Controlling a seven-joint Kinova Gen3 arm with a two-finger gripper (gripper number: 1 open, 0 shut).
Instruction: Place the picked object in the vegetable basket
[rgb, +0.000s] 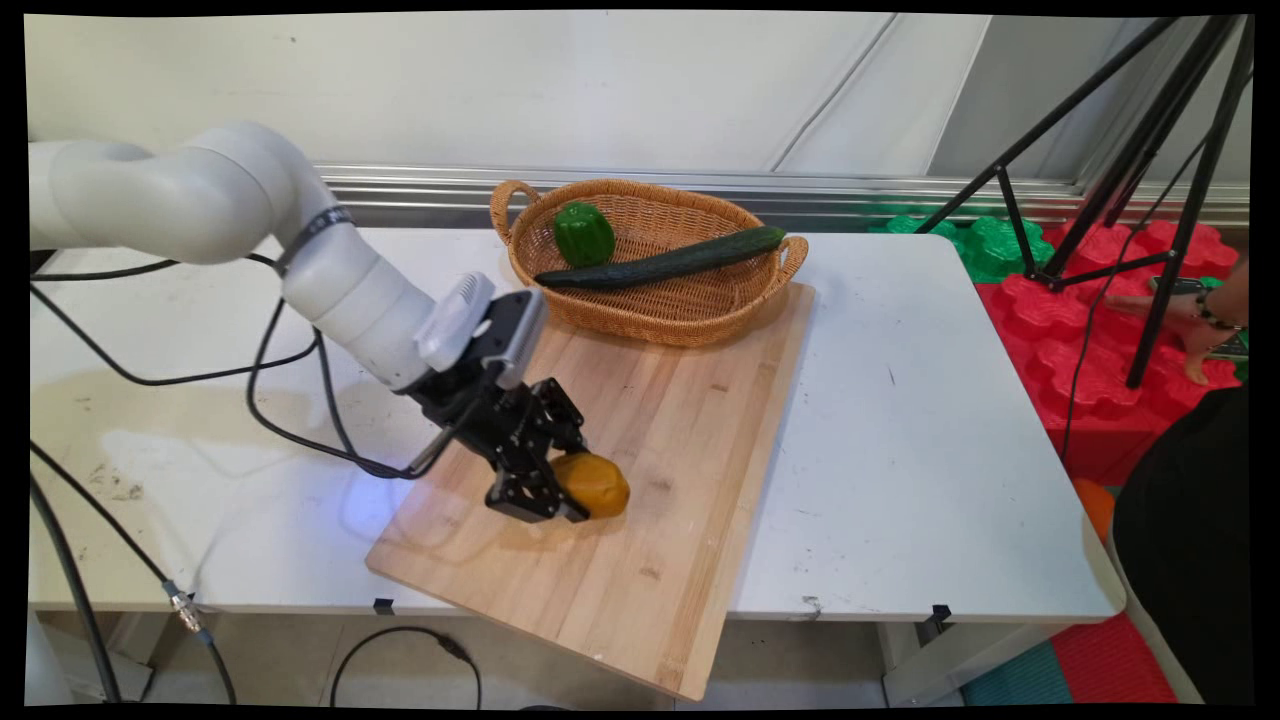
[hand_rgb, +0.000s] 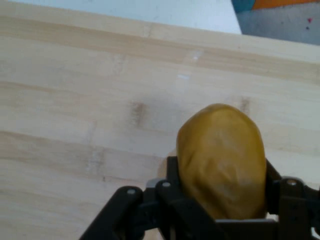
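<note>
Potato-shaped, ochre-yellow lump (rgb: 592, 484) sits clamped in my black pincer (rgb: 563, 487) at its middle, low over the pale wooden cutting board (rgb: 640, 440) on the white bench (rgb: 900, 420); it looks light, smooth, rigid, maybe slippery, so I'd grip its broad waist

Cutting board (rgb: 680, 440): pale wood, visible grain, matt, few dark knots. Basket (rgb: 650, 300): woven wicker, rough, tan. Potato (rgb: 595, 484): dull yellow-brown skin, slightly bumpy, matt. Cucumber (rgb: 665, 262): dark green, glossy. Pepper (rgb: 583, 234): green, smooth w/ slight sheen. Gripper (rgb: 570, 490): black, matt, looks like plastic/metal linkage. Table (rgb: 920, 420): white, smooth, scuffed & stained at left. Floor mats (rgb: 1075, 340): red/green foam-like, bumpy.
</note>
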